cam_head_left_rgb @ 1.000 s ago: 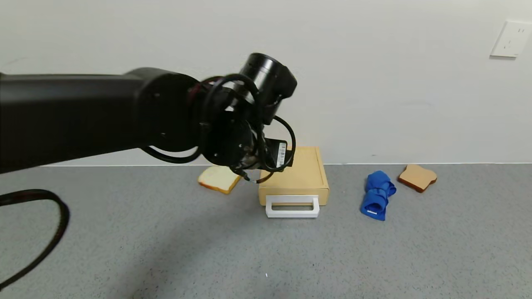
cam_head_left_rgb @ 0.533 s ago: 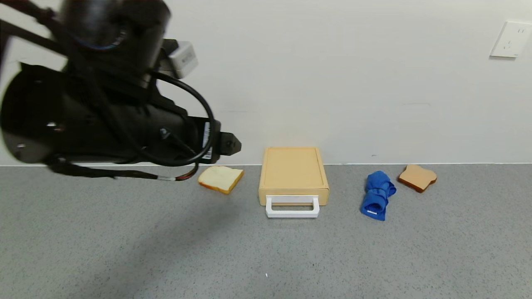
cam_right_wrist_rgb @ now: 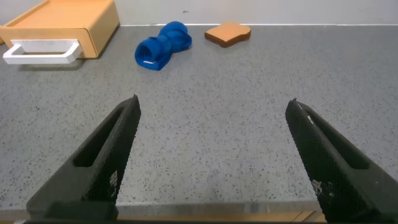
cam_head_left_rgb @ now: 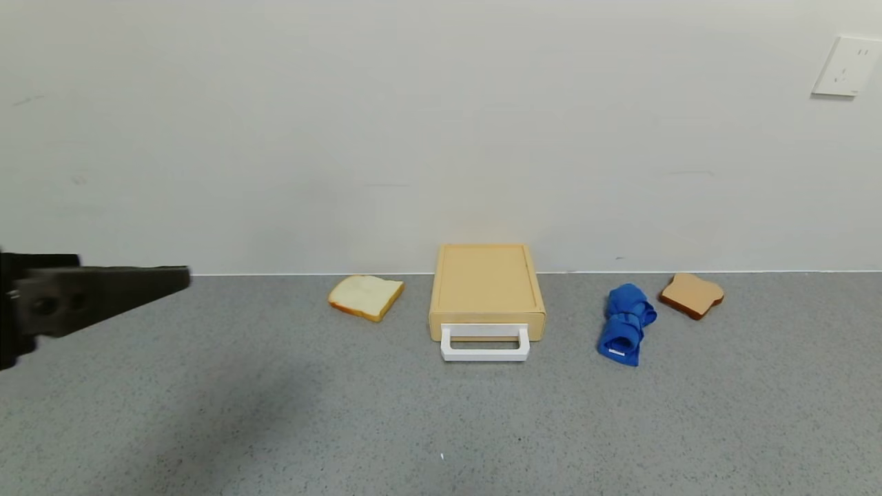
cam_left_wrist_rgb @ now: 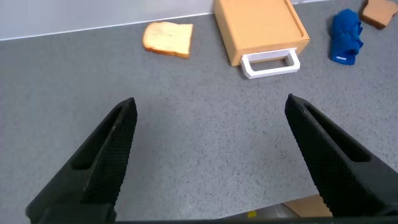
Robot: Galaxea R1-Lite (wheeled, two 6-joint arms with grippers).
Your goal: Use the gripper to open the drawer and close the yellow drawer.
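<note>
The pale yellow-tan drawer (cam_head_left_rgb: 486, 282) stands against the wall at the middle of the grey table, its tray pushed in and its white loop handle (cam_head_left_rgb: 484, 343) facing me. It also shows in the left wrist view (cam_left_wrist_rgb: 261, 28) and in the right wrist view (cam_right_wrist_rgb: 68, 25). My left gripper (cam_head_left_rgb: 165, 281) is high at the far left, well away from the drawer. In the left wrist view it (cam_left_wrist_rgb: 210, 102) is open and empty above bare table. My right gripper (cam_right_wrist_rgb: 213, 101) is open and empty over the table's front right, out of the head view.
A pale bread slice (cam_head_left_rgb: 366, 296) lies left of the drawer. A rolled blue cloth (cam_head_left_rgb: 627, 324) and a browner bread slice (cam_head_left_rgb: 692, 294) lie to its right. A wall (cam_head_left_rgb: 441, 138) with an outlet (cam_head_left_rgb: 846, 65) runs behind the grey table (cam_head_left_rgb: 441, 427).
My left arm has drawn back from in front of the drawer to the far left and higher. The drawer, bread and cloth have not moved.
</note>
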